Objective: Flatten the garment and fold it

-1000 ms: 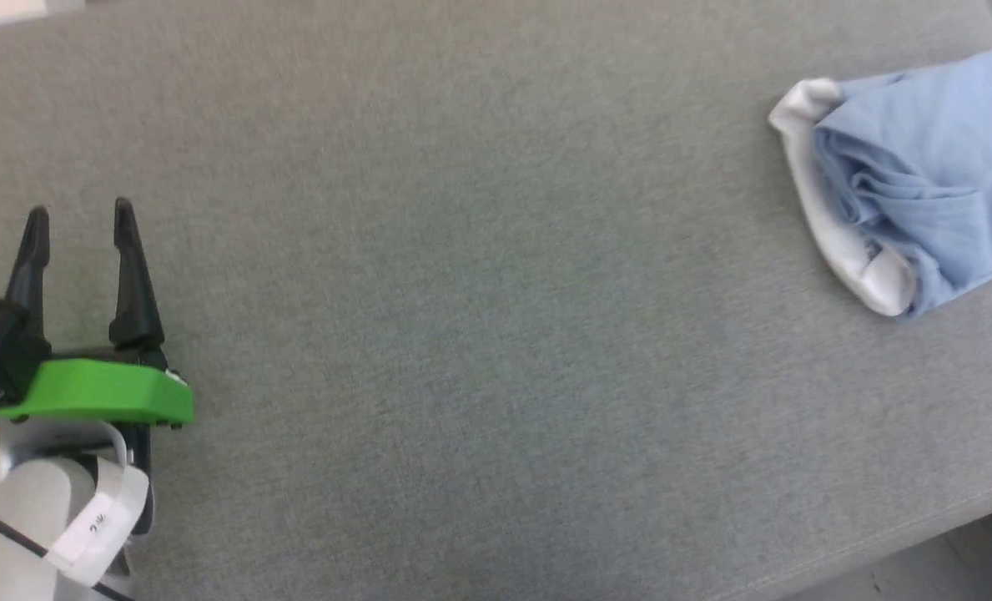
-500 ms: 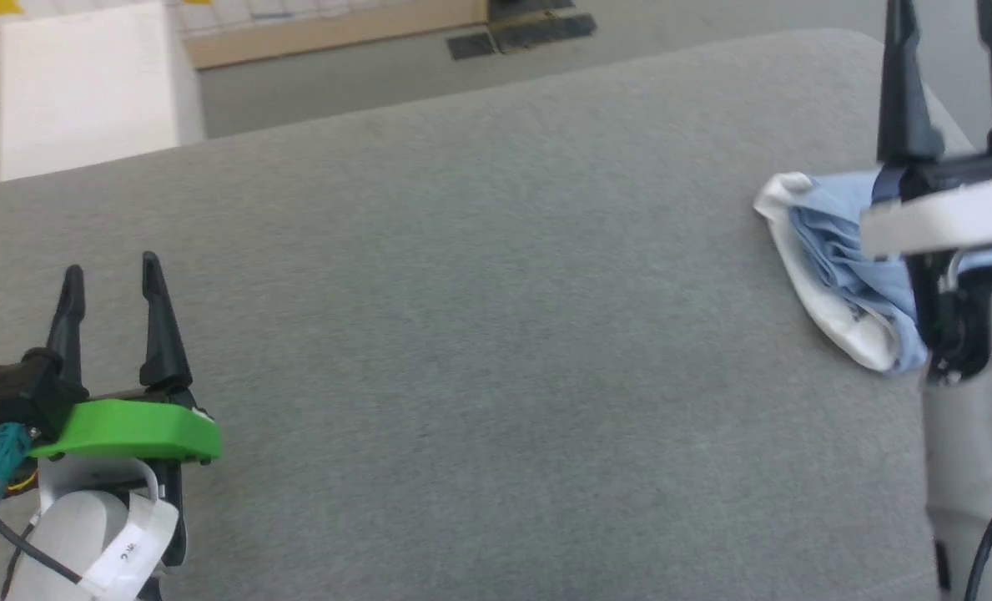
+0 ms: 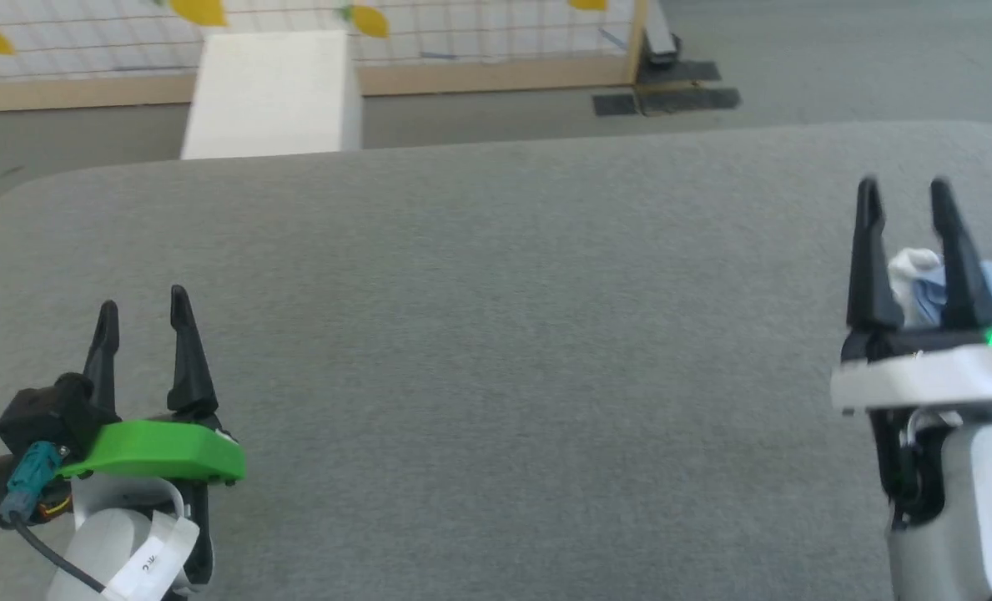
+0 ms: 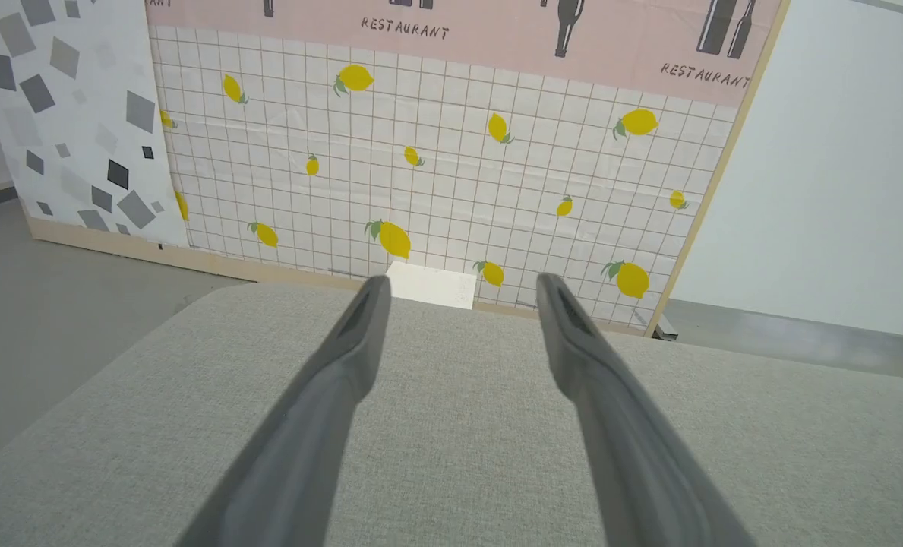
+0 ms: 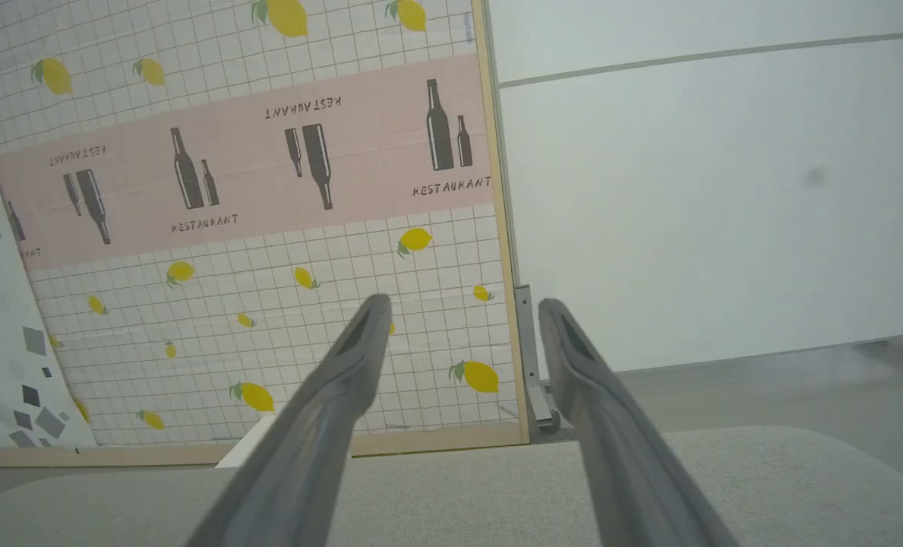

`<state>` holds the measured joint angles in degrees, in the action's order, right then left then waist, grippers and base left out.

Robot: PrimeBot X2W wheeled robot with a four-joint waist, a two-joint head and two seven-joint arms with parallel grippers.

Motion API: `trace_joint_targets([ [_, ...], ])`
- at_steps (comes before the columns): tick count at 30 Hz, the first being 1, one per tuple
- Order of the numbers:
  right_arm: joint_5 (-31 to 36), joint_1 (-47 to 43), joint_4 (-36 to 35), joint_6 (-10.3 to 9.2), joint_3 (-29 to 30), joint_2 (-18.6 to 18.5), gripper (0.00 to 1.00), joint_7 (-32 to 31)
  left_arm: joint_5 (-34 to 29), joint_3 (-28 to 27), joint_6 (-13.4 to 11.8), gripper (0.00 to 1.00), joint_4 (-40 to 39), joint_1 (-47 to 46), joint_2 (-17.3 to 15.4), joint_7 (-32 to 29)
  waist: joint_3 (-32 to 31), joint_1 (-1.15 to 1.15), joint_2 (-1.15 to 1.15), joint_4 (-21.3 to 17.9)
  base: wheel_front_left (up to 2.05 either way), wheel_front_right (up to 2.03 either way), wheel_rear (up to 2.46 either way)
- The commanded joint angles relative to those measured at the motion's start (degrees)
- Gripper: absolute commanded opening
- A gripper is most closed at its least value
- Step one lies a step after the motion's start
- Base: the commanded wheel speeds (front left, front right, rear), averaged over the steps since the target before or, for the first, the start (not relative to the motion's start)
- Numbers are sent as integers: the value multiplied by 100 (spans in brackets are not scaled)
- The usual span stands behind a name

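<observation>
A big grey table [image 3: 496,351] covered in cloth, with round corners, takes up most of the head view. Far behind it stands a tall wall board [image 4: 451,152] with white squares and yellow lemons. It also has a pink strip with bottles and the word RESTAURANT. A white box [image 3: 270,92] stands between the board and the far edge of the table.

The left gripper [image 3: 143,298] hangs over the near left part of the table. Its two dark fingers are spread apart with nothing between them. The right gripper [image 3: 904,185] hangs over the near right part, spread just as wide and holding nothing.

The light blue polo shirt [image 3: 921,292] lies bunched up on the table at the right side, just behind the right gripper. A bit of white collar and some blue cloth show in the gap between those fingers.
</observation>
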<state>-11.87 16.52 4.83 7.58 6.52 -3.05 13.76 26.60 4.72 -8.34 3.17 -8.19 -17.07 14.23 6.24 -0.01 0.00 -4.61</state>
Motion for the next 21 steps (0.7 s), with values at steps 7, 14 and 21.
trace_joint_targets([
  [7, 23, -671, 291, -9, -189, 16, 100, 95, 37, 16, 109, 100, 161, 200, 119, 53, -263, 1, 0, 416, 0, 0, 0],
  [14, 237, -1078, 492, -9, -207, 16, 100, 114, -92, 253, 247, 100, 428, 357, 105, 59, -318, 1, 0, 440, 0, 0, 0],
  [21, 348, -1292, 608, -9, -226, 17, 100, 120, -222, 446, 293, 100, 691, 401, 129, 63, -383, 1, 0, 409, 0, 0, 0],
])
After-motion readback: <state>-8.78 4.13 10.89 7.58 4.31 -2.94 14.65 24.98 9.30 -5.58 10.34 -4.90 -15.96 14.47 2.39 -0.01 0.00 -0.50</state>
